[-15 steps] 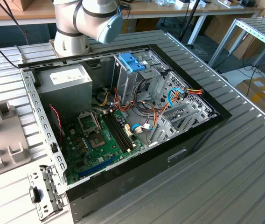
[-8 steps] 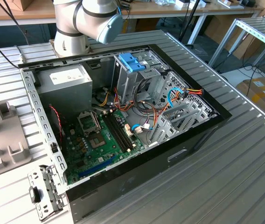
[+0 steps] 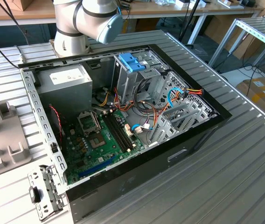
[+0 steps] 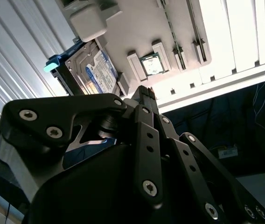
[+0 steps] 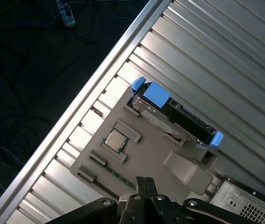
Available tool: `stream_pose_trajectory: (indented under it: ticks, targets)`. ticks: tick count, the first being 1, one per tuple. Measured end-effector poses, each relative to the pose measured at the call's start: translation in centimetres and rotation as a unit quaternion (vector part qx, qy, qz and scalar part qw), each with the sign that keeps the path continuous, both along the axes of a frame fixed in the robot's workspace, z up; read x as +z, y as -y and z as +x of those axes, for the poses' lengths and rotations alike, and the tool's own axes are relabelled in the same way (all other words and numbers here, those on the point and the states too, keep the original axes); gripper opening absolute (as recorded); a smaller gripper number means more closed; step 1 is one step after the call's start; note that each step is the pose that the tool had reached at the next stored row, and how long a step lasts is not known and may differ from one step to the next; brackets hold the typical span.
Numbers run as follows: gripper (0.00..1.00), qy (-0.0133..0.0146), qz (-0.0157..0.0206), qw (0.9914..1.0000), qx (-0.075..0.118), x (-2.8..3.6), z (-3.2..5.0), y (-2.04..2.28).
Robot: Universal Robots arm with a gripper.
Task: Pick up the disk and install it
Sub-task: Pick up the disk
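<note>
Approach to the pick-up apparently in hand: end effector [image 5: 144, 182] clenched and empty, hanging over the beige holder [image 5: 144, 142] on the tabletop [image 5: 212, 51], apart from the disk [image 5: 178, 116] standing on edge in its slot, untouched; for a grasp, probably opened jaws lined up with the light-blue rails [image 5: 158, 93].

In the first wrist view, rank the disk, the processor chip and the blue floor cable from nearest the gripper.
1. Processor chip, in the beige holder, nearest the gripper.
2. Disk, at the holder's edge.
3. Blue cable, on the dark floor.
</note>
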State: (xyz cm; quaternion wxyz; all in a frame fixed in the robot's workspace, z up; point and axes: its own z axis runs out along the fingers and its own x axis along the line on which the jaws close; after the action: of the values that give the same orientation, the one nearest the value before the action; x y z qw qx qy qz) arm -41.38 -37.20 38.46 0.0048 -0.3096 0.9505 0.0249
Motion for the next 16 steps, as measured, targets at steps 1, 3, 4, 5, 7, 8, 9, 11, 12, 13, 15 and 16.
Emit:
stream_pose_trajectory:
  ticks: [1, 3, 4, 5, 7, 8, 9, 11, 12, 13, 15, 16]
  targets:
    - [0.11, 0.0, 0.0, 1.0, 0.002, 0.0, 0.0, 0.0]
    - [0.11, 0.0, 0.0, 0.99999, 0.005, 0.0, 0.0, 0.0]
    - [0.11, 0.0, 0.0, 0.99998, 0.006, 0.0, 0.0, 0.0]
    - [0.11, 0.0, 0.0, 0.99996, 0.008, -0.01, 0.0, 0.0]
    - [0.11, 0.0, 0.0, 0.99993, 0.011, -0.01, 0.0, 0.0]
    - [0.11, 0.0, 0.0, 0.99991, 0.013, -0.01, 0.0, 0.0]
    - [0.11, 0.0, 0.0, 0.9999, 0.014, -0.01, 0.0, 0.0]
    - [0.11, 0.0, 0.0, 0.99984, 0.018, -0.01, 0.0, 0.0]
    - [0.11, 0.0, 0.0, 0.99982, 0.019, -0.01, 0.0, 0.0]
    - [0.11, 0.0, 0.0, 0.99979, 0.02, -0.01, 0.0, 0.0]
    - [0.11, 0.0, 0.0, 0.99972, 0.024, -0.01, 0.0, 0.0]
    - [0.11, 0.0, 0.0, 0.99969, 0.025, -0.01, 0.0, 0.0]
